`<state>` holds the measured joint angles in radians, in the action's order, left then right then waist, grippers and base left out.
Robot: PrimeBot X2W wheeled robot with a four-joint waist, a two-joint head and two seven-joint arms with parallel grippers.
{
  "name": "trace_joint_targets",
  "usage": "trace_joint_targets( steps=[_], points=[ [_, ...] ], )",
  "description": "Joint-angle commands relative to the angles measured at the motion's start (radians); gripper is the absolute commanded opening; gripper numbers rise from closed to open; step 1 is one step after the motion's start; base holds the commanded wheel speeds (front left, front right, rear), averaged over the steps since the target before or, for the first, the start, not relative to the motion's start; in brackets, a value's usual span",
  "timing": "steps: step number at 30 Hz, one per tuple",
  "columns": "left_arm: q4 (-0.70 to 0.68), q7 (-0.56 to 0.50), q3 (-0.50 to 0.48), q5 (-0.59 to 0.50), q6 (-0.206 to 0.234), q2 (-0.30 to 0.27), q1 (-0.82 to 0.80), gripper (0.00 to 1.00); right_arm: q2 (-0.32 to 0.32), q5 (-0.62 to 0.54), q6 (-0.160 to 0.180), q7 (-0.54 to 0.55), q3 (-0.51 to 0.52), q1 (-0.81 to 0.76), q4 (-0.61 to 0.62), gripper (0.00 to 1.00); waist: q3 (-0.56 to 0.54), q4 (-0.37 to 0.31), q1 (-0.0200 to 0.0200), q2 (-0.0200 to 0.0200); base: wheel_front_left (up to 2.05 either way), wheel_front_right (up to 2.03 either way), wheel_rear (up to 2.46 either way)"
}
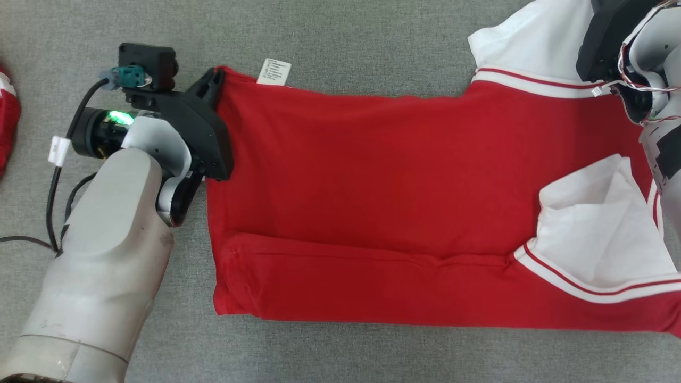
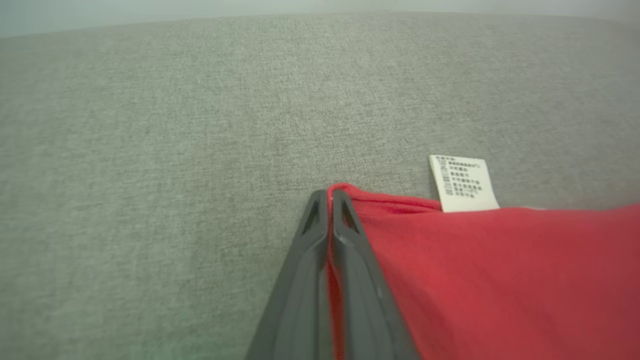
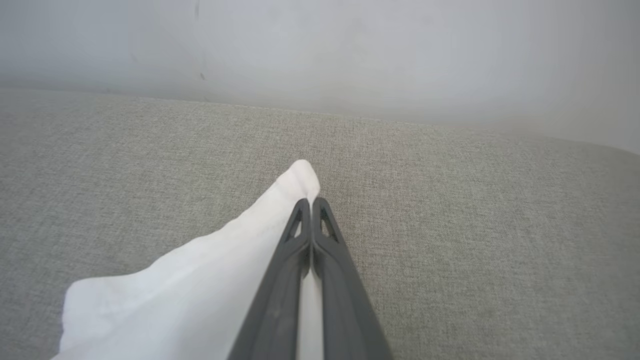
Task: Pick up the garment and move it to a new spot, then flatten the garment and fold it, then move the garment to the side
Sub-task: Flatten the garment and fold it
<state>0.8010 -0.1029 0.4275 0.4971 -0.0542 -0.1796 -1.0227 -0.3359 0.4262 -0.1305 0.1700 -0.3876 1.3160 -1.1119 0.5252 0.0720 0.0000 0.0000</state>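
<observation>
The garment (image 1: 372,175) is a red shirt with white sleeves and striped trim, spread across the grey fabric surface, its near edge folded over. My left gripper (image 1: 217,74) is shut on the garment's far left corner; in the left wrist view the fingers (image 2: 327,197) pinch the red hem (image 2: 345,192) beside a white care label (image 2: 462,182). My right gripper is at the far right, its black body (image 1: 606,37) over a white sleeve (image 1: 532,37). In the right wrist view the gripper (image 3: 311,205) is shut on the white sleeve (image 3: 210,270).
Another red cloth (image 1: 6,122) lies at the left edge. A black cable (image 1: 53,186) trails from my left arm. A second white sleeve (image 1: 596,229) lies folded over the garment at the right. A pale wall (image 3: 350,55) rises beyond the grey surface (image 1: 346,32).
</observation>
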Motion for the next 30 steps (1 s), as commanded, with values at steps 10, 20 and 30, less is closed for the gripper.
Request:
trace_joint_targets(
  steps=[10, 20, 30],
  points=[
    [0.033, 0.118, -0.004, -0.005, 0.025, 0.001, 0.048, 0.0, 0.002, 0.073, 0.0, -0.13, -0.062, -0.091, 0.089, 0.0, -0.068, -0.016, 0.0, 0.0, 0.0, 0.0, 0.0],
    [-0.015, 0.269, -0.01, 0.02, 0.032, 0.012, 0.196, 0.0, -0.141, 0.211, 0.0, -0.207, -0.101, -0.389, 0.406, 0.0, -0.192, -0.028, 0.0, 0.0, 0.0, 0.0, 0.0],
    [-0.108, 0.317, -0.041, 0.069, 0.062, 0.009, 0.374, 0.0, -0.189, 0.218, 0.0, -0.18, 0.044, -0.718, 0.648, 0.0, -0.276, -0.04, 0.0, 0.0, 0.0, 0.0, 0.0]
  ],
)
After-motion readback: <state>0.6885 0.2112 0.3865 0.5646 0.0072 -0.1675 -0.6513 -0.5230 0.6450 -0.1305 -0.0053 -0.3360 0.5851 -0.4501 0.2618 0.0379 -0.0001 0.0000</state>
